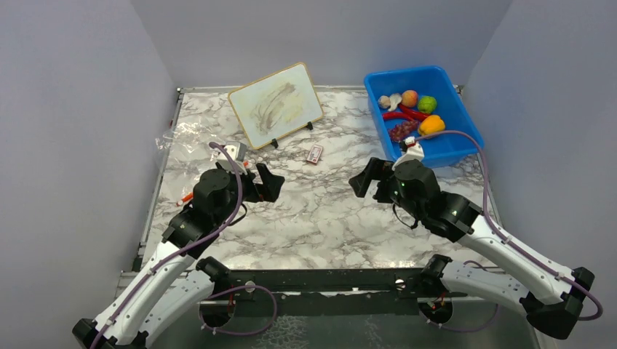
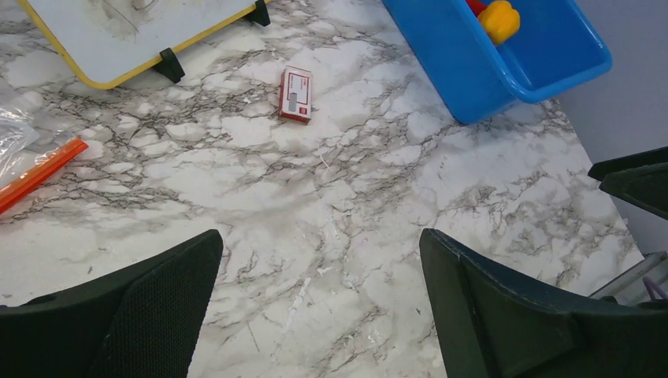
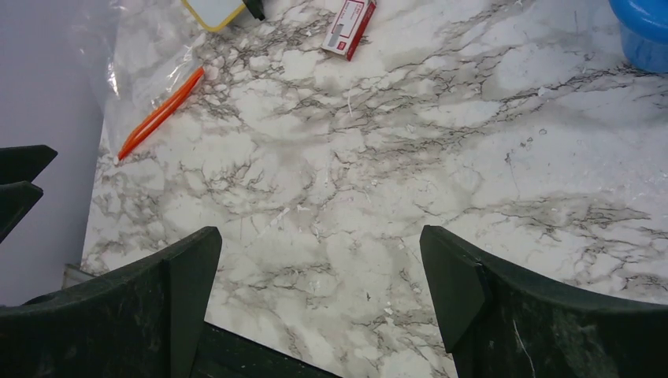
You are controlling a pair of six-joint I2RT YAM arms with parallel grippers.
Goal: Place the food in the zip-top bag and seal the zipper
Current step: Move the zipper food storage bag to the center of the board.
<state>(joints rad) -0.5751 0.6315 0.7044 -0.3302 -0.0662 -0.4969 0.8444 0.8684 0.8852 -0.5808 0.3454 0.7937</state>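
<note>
The left arm (image 1: 156,273) and right arm (image 1: 502,243) reached in from the frame's bottom corners, angled inward. The left gripper (image 1: 265,183) and right gripper (image 1: 367,180) faced each other mid-frame, apart, jaws wide and empty.

A: Left wrist cam, bag status?
B: Zip-top bag (image 2: 11,130), fwd-left of left pincer (image 2: 319,240): cropped by frame edge. Zipper (image 2: 41,172) runs off same edge; full length n/a.
A: Top cam?
B: Left arm (image 1: 209,195) covers most of zipper; only a short end shows beside it. Bag film clear, outline faint.
A: Bin?
B: Blue bin (image 2: 473,71), fwd-right of pincer, cropped at top; of contents only pepper (image 2: 501,19) ID'able. Card (image 2: 295,94) print too small to read.
</note>
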